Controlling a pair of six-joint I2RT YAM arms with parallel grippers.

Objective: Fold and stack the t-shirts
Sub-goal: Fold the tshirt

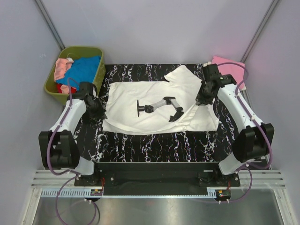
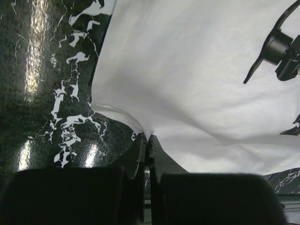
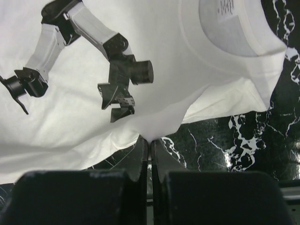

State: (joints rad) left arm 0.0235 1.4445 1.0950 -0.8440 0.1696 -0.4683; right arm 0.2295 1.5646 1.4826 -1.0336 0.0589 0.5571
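A white t-shirt (image 1: pixel 154 110) with a black-and-grey robot-arm print lies spread on the black marbled table (image 1: pixel 154 145). My left gripper (image 1: pixel 96 111) is shut on the shirt's left edge; in the left wrist view the cloth (image 2: pixel 187 84) pinches into the gripper (image 2: pixel 146 138). My right gripper (image 1: pixel 202 98) is shut on the shirt's right part near the collar; in the right wrist view the gripper (image 3: pixel 150 139) pinches the cloth (image 3: pixel 154 93) and lifts it slightly. A folded pink t-shirt (image 1: pixel 229 65) lies at the back right.
An olive-green basket (image 1: pixel 52 86) at the back left holds blue (image 1: pixel 84 68), pink and red shirts. Grey walls close in on both sides and the back.
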